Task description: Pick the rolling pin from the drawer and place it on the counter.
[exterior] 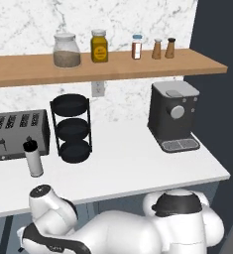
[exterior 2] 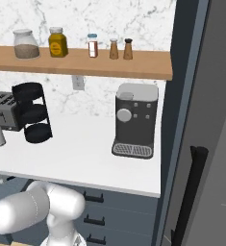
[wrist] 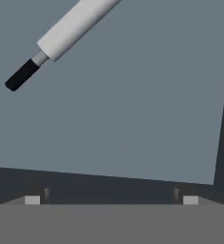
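Observation:
In the hand view the rolling pin (wrist: 70, 32) lies slanted on the pale grey floor of the drawer (wrist: 132, 119), toward the upper left. Its white middle runs off the top edge and one black handle (wrist: 22, 75) points down-left. My gripper (wrist: 111, 199) hovers over the drawer, open, its two fingertips (wrist: 32, 199) far apart with nothing between them. The pin is well clear of the fingers. The drawer's dark walls show along the bottom and right of that view. The white counter (exterior: 138, 158) (exterior 2: 85, 153) spans both base views, and my arm reaches down below its front edge.
On the counter stand a toaster (exterior: 19, 134), a white cylinder with a black cap (exterior: 33, 158), a black tiered rack (exterior: 72, 128) and a coffee machine (exterior: 173, 115). A wooden shelf (exterior: 113, 64) with jars hangs above. A tall dark cabinet (exterior 2: 206, 120) stands at the right.

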Robot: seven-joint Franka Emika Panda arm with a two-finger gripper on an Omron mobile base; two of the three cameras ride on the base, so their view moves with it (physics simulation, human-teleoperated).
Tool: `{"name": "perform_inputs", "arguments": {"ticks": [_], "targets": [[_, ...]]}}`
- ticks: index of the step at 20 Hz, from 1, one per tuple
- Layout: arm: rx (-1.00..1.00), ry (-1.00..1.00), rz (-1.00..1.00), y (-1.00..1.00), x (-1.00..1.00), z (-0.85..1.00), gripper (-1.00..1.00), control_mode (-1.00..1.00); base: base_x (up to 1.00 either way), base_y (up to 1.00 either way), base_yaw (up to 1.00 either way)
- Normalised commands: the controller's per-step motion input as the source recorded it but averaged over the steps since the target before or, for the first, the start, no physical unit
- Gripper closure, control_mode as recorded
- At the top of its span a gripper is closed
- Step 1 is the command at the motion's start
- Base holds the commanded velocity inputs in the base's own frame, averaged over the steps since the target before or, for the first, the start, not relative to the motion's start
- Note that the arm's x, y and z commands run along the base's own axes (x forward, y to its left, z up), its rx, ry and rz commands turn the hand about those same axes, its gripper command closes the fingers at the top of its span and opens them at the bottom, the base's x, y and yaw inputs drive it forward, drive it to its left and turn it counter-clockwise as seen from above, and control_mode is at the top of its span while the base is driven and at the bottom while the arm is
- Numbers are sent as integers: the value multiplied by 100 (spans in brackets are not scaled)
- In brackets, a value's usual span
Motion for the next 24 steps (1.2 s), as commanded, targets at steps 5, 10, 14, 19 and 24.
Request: {"name": "perform_inputs", "arguments": {"ticks": [5, 10, 14, 19, 24], "targets": [[0, 0, 0, 1, -5, -37, -100, -100, 0, 0, 0], [0, 4, 0, 4, -3, -17, -100, -100, 0, 0, 0], [0, 13, 0, 10, -11, -25, -100, -100, 0, 0, 0], [0, 12, 0, 14, -14, -27, -100, -100, 0, 0, 0], [0, 2, 0, 7, -33, -15, -100, -100, 0, 0, 0]]}}
